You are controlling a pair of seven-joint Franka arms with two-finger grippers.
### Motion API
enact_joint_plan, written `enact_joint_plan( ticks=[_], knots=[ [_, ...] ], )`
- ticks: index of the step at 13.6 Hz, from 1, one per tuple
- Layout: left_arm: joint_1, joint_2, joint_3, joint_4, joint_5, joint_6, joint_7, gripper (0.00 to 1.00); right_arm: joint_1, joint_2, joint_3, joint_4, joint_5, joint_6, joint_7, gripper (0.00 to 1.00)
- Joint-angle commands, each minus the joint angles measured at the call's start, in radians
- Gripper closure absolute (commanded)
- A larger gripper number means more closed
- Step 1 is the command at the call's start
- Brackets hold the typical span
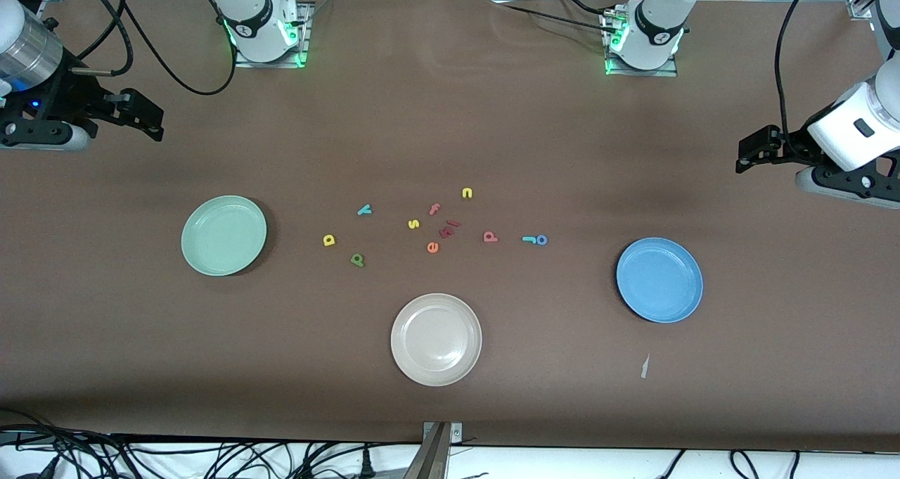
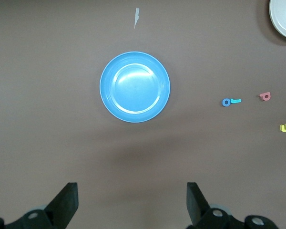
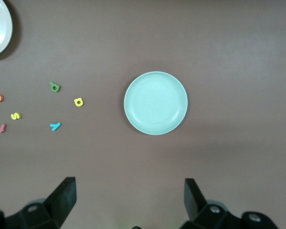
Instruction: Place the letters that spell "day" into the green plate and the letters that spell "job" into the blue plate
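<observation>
The pale green plate (image 1: 223, 235) lies toward the right arm's end and the blue plate (image 1: 659, 280) toward the left arm's end. Between them lie the green "d", yellow "a" and teal "y" (image 1: 363, 210), nearer the green plate. The salmon "b" (image 1: 490, 236), teal "j" (image 1: 529, 239) and blue "o" (image 1: 541, 240) lie nearer the blue plate. My right gripper (image 1: 144, 117) hangs open and empty high over its end of the table, as does my left gripper (image 1: 751, 152) over its end. Both arms wait.
A beige plate (image 1: 436, 339) sits nearer the front camera than the letters. Mixed in are a yellow "m" (image 1: 413, 224), yellow "n" (image 1: 467, 193), orange "e" (image 1: 432, 247), red "f" (image 1: 434, 209) and dark red pieces (image 1: 447, 229). A paper scrap (image 1: 645, 366) lies near the blue plate.
</observation>
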Motion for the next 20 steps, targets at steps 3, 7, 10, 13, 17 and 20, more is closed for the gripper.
enact_joint_plan(
  ticks=[3, 7, 10, 13, 17, 20],
  knots=[
    [0.012, 0.000, -0.004, 0.009, -0.019, -0.003, 0.024, 0.00, -0.003, 0.000, 0.004, 0.019, 0.014, -0.012, -0.004, 0.00],
    [0.008, 0.000, -0.005, 0.009, -0.021, -0.003, 0.024, 0.00, -0.001, 0.000, 0.004, 0.019, 0.014, -0.014, -0.003, 0.00],
    [0.009, 0.000, -0.005, 0.009, -0.021, -0.003, 0.024, 0.00, -0.001, 0.000, 0.004, 0.019, 0.013, -0.012, -0.001, 0.00],
    [0.009, 0.000, -0.005, 0.009, -0.021, -0.003, 0.024, 0.00, -0.001, 0.000, 0.004, 0.019, 0.013, -0.010, 0.000, 0.00],
    [0.009, 0.000, -0.005, 0.009, -0.021, -0.003, 0.024, 0.00, -0.001, 0.000, 0.004, 0.019, 0.014, -0.014, 0.002, 0.00],
    [0.009, 0.000, -0.005, 0.009, -0.021, -0.003, 0.024, 0.00, -0.001, 0.000, 0.025, 0.019, 0.005, -0.009, 0.005, 0.00]
  ],
)
